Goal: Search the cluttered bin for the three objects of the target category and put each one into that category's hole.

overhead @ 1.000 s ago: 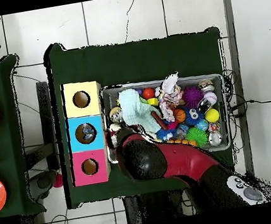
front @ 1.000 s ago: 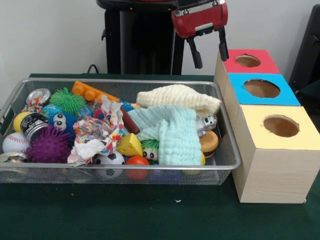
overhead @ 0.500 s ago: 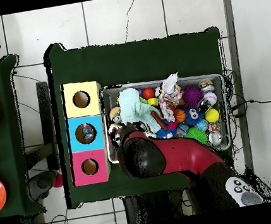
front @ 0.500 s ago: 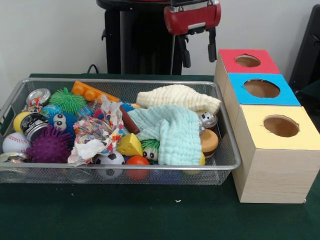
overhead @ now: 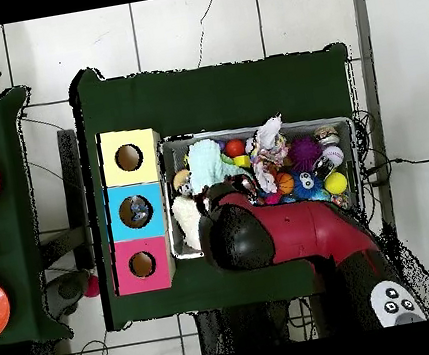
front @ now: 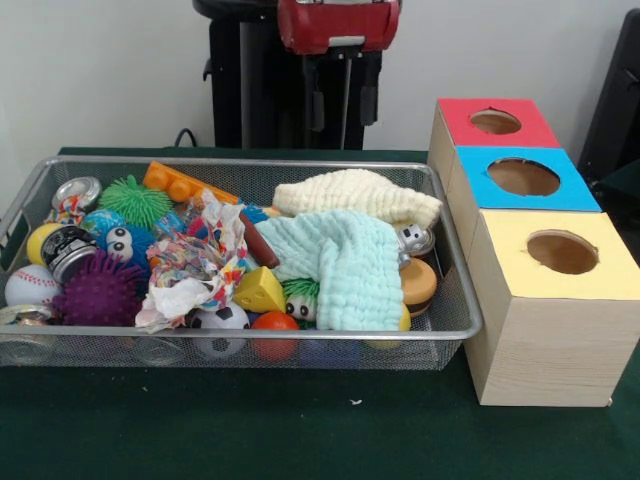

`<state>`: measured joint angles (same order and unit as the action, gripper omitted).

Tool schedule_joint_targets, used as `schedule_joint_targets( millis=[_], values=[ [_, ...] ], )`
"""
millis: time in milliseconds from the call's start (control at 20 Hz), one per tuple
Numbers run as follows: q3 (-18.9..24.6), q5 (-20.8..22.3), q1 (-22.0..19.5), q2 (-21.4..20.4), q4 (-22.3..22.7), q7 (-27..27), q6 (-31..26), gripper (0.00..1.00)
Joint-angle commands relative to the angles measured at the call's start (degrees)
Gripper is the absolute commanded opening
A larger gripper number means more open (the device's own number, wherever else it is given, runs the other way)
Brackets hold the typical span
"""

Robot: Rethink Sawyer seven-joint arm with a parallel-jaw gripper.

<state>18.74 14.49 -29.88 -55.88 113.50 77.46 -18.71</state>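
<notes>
Green cloth is covering the table. At twelve o'clock above the basket, the gripper is hanging, fingers spread, empty. No bottles are showing; the blue box's hole is sitting at three o'clock.

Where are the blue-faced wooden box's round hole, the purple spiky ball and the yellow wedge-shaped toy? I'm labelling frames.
blue-faced wooden box's round hole (front: pixel 523 177), front view, hole's centre.
purple spiky ball (front: pixel 97 292), front view, ball's middle.
yellow wedge-shaped toy (front: pixel 259 291), front view, its front face.
</notes>
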Motion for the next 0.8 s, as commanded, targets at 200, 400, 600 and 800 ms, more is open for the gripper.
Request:
schedule_joint_targets(
  millis=[200,400,600,800],
  values=[
    [-3.2,10.1,-0.2,0.5,-11.0,-2.7,-7.7,1.00],
    [-4.2,14.6,0.1,1.4,-13.7,-3.0,-6.8,1.00],
    [-7.0,18.9,1.5,3.9,-16.4,-0.2,-4.3,1.00],
    [-9.9,22.8,2.7,6.8,-18.0,2.9,-0.6,1.00]
  ],
)
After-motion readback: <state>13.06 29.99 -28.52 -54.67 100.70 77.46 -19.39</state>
